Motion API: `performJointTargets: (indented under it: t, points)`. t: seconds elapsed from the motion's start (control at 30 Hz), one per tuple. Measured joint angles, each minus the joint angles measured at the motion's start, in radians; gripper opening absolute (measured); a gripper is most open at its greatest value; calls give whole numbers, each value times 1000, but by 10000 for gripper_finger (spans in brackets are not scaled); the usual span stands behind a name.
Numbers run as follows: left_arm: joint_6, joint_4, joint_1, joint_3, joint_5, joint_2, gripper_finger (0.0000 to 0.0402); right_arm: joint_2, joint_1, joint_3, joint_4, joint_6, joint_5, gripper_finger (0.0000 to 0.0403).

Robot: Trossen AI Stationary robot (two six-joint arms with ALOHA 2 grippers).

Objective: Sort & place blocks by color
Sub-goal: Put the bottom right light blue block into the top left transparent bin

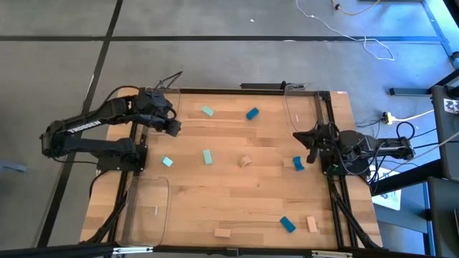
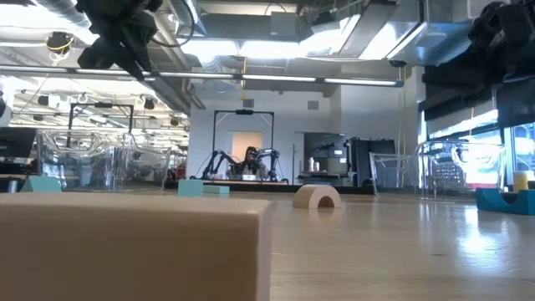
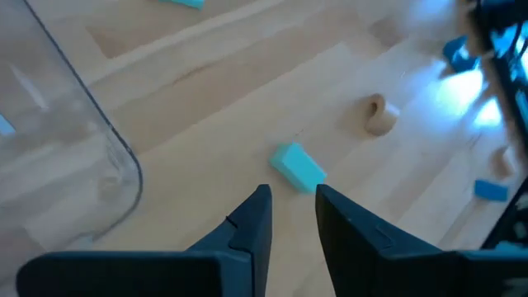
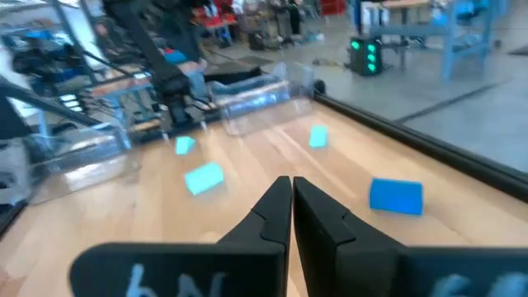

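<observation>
The left claw (image 3: 287, 216) hangs slightly parted, holding nothing, above a mint-teal rectangular wooden block (image 3: 298, 167) lying flat on the tabletop (image 1: 237, 193). It looks light, rigid and smooth, best pinched across its 2 long flat sides. The right claw (image 4: 292, 210) waits closed and empty at the right edge.

**Both arms raised, left end effector parted, right one closed**

Your left arm reaches in from the left edge of the worktop (image 1: 237, 193), elbow folded back and forearm stretched toward the far-left area. Its dark two-finger left end effector (image 3: 289, 206) hangs above the surface, tilted downward, with its fingers (image 3: 256, 219) set slightly apart and nothing between them. Your right arm sits folded at the right edge, wrist turned inward over the wood. Its dark right end effector (image 4: 292, 202) is held raised and level, fingertips pressed together, gripping nothing.
</observation>
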Motion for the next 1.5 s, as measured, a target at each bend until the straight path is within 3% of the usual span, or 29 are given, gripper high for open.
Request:
performJointTargets:
  t: [0.5,0.9,1.2,1.5]
  points:
    - [-555,59,-262,0,-198,144,86,9,0,0,1,10,28,18]
    - [-846,113,-432,0,-246,350,86,9,0,0,3,6,27,18]
    - [-880,189,-472,0,-245,424,86,9,0,0,3,6,16,18]
    - [-929,205,-425,0,-255,430,91,9,0,0,3,6,1,18]
